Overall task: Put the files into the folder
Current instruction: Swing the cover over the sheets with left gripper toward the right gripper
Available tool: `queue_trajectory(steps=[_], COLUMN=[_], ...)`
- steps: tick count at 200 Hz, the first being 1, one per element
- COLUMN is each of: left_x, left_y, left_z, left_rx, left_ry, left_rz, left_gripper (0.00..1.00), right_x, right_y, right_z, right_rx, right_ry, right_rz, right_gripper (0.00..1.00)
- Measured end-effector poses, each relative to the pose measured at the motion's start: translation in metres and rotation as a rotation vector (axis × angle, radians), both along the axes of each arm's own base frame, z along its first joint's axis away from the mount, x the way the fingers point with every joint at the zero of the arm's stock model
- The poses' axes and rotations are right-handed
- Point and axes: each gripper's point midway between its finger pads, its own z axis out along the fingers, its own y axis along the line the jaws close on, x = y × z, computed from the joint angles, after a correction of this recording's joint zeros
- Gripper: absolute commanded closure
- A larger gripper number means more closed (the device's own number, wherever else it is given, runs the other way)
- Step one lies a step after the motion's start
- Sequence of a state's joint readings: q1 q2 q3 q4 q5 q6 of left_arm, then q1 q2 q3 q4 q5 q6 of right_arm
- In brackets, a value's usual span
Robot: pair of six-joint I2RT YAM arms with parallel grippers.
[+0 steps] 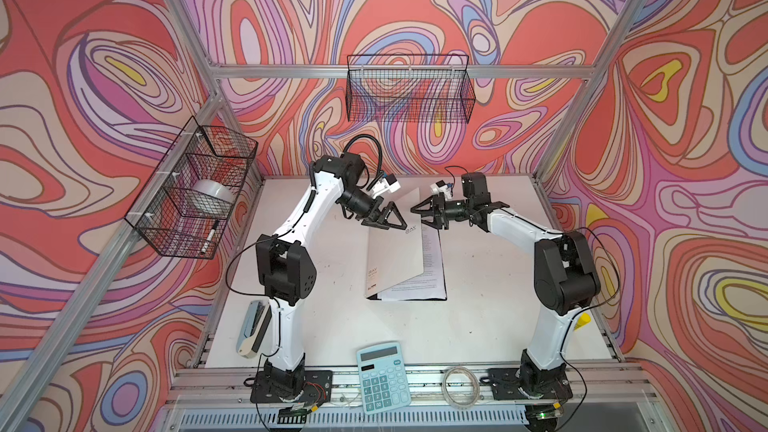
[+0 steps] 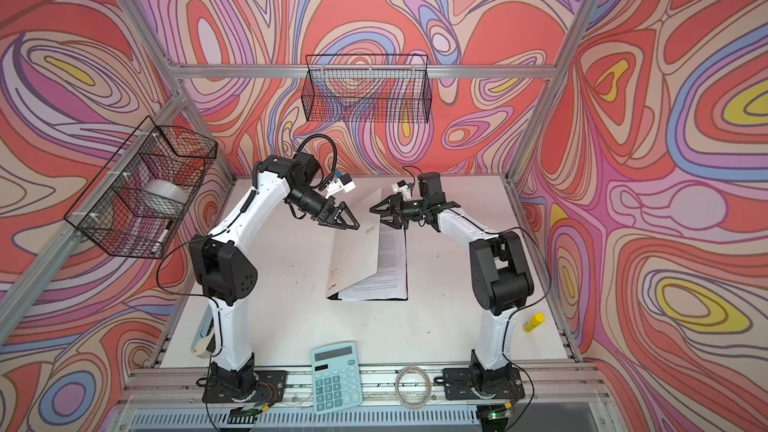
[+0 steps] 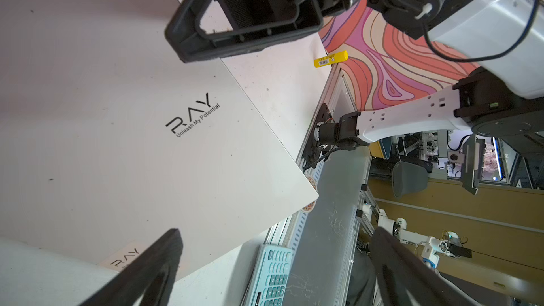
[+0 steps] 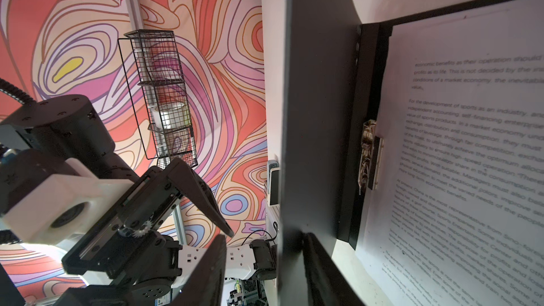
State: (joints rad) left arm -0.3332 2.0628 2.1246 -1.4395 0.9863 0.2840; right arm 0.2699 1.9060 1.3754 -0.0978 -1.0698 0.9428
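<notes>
I find the folder (image 1: 395, 259) lying mid-table (image 1: 478, 326), between the two arms. Its silver-white cover is raised off the black back panel and tilted, hinged along the side nearer the left arm. The files (image 1: 433, 259) lie flat on the black inside. They show along the cover's free edge and beyond its near edge in both top views. In the right wrist view the printed top sheet (image 4: 471, 142) sits just beside the metal spine clip (image 4: 371, 157); I cannot tell whether the clip bears on it. The right gripper (image 1: 419, 216) is at the far end of the cover's free edge, jaws parted. That edge runs between the two fingers in the right wrist view. One finger (image 4: 321, 272) looks to lie against the black inner face. The other finger (image 4: 210, 272) stands clear of the outer face, so I record no clamp on the cover. The left gripper (image 1: 391, 222) hangs above the outer face of the cover near its far end, jaws spread as wide as they go and holding nothing. In the left wrist view the "RAY" logo face fills the space beyond its fingers (image 3: 150, 272), apart from them. The two grippers face each other across the cover, near but not touching. A teal calculator (image 1: 384, 376) sits on the front rail, well apart from the folder.
</notes>
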Motion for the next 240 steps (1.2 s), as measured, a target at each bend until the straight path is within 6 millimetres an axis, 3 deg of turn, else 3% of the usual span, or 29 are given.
queue_trajectory(steps=[74,145,240], left_x=[0.004,0.006,0.001], left_y=[0.01,0.033,0.04], left_z=[-0.008,-0.02,-0.027], left_rx=[0.01,0.023,0.025], left_ry=[0.028,0.073,0.082], left_rz=[0.025,0.077,0.088], left_gripper=[0.0,0.0,0.0], right_x=[-0.007,-0.016,-0.028], right_y=[-0.014,-0.045,-0.078], right_z=[-0.031,-0.07,-0.092], right_rx=[-0.165,-0.38,-0.601], right_ry=[0.034,0.077,0.083], right_rz=[-0.026,-0.058,-0.086], right_gripper=[0.55,0.55,0.54])
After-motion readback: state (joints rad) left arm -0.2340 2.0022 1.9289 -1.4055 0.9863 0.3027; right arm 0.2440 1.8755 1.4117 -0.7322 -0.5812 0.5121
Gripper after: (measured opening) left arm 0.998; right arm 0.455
